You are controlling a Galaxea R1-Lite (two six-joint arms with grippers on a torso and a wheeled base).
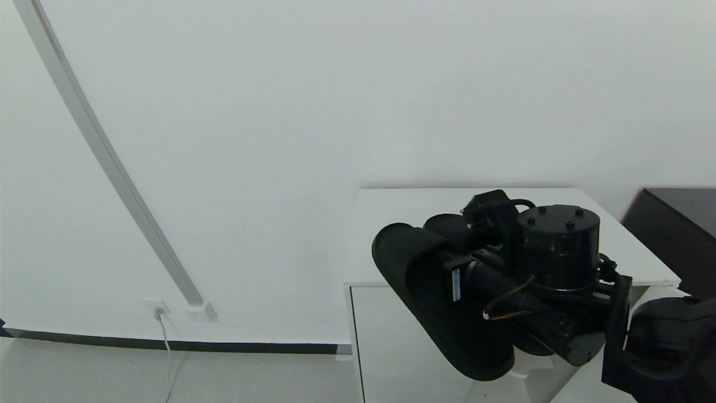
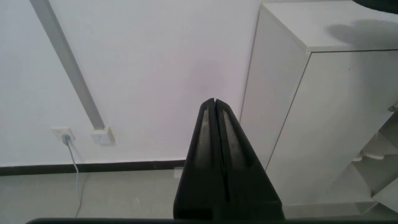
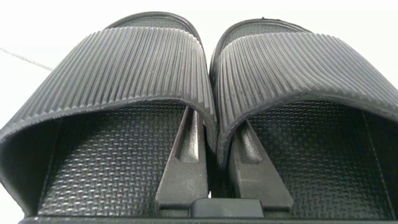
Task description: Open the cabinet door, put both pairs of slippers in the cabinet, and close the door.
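Note:
My right gripper (image 1: 443, 264) holds a pair of black slippers (image 1: 417, 280) in the air, in front of the white cabinet's (image 1: 425, 218) top front edge. In the right wrist view one finger (image 3: 185, 155) lies inside each slipper (image 3: 124, 81). The gripper (image 3: 216, 121) is shut on the two inner walls, pressed together. My left gripper (image 2: 214, 106) is shut on nothing, low and to the left of the cabinet (image 2: 280, 93), facing the wall. White shelves (image 2: 379, 155) show to the right of the cabinet's front panel (image 2: 339, 124).
A wall socket (image 1: 156, 308) with a white cable sits low on the wall left of the cabinet, beside a slanting grey conduit (image 1: 112, 162). A dark piece of furniture (image 1: 679, 224) stands to the cabinet's right. Grey floor lies open at the left.

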